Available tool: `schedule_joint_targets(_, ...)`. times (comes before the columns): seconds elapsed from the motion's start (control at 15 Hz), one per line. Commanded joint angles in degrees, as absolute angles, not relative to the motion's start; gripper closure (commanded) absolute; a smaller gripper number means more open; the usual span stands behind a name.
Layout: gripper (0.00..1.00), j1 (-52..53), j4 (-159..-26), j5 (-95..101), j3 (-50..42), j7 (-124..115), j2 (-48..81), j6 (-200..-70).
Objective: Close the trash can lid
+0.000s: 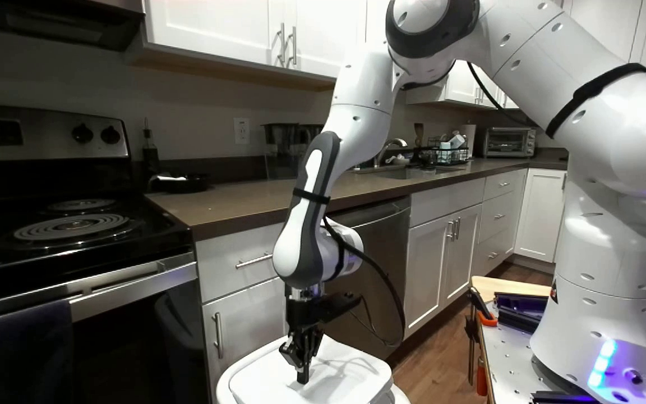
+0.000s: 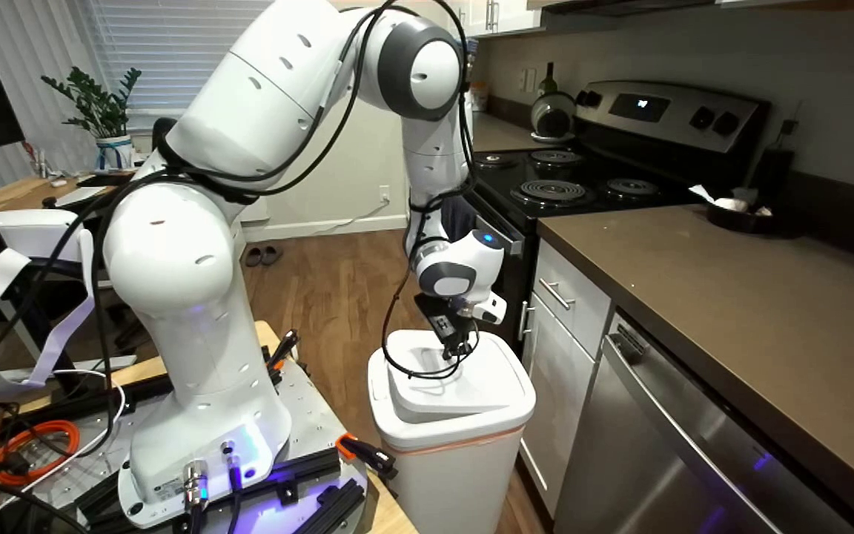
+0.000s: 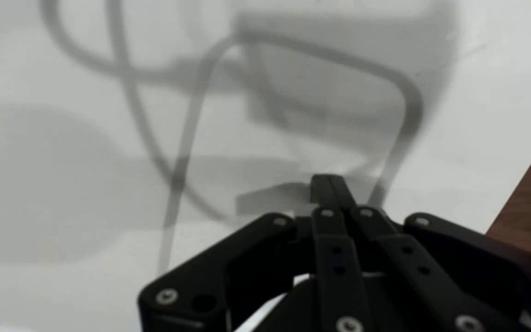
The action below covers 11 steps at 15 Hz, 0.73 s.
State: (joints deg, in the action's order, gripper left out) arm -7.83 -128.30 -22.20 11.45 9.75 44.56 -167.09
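Arm (image 2: 264, 104): I have it arched high, forearm dropping to a low wrist.
Counter (image 2: 738, 289): brown top, w/ the stove (image 1: 115, 241) at one end.
Dishwasher (image 2: 664, 423): steel front, under the counter, one cabinet (image 2: 560, 378) along from the stove.
Table (image 1: 508, 359): metal-topped, carries the arm's base.

Bin (image 2: 453, 482): white, upright, just beside the cabinet nr the stove; touching or apart, I can't tell. Body runs vert., rim end up; lower end cut off in both exterior views.

Lid (image 2: 464, 393): white, rounded rect., lying on top of the bin, within the outline of its rim. Broad face points up w/ a slight tilt: edge twd the arm's base stands proud of the rim, opp. edge sits lower. Long axis: roughly level, but too foreshortened for me to call which way it runs. Shadows (image 3: 413, 106), incl. looped ones, cross the panel per wrist view.

Gripper (image 3: 330, 186): pointing down at the lid's inner panel, in from the edges. Jaws clenched, one against the other, per wrist view. Tips approx. at the lid's surface in both exterior views; contact or hairline gap, I can't confirm from my end.
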Motion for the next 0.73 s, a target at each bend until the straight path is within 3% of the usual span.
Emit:
schedule_joint_targets(0.0,0.97,-5.9,-129.1,-19.4,10.8,5.3,50.2,-179.4)
schedule_joint_targets(0.27,0.98,-3.6,-130.3,-16.4,9.6,-0.5,54.3,-187.3)
schedule_joint_targets(0.67,0.98,-14.8,-135.8,-7.1,17.4,0.8,48.4,-182.4)
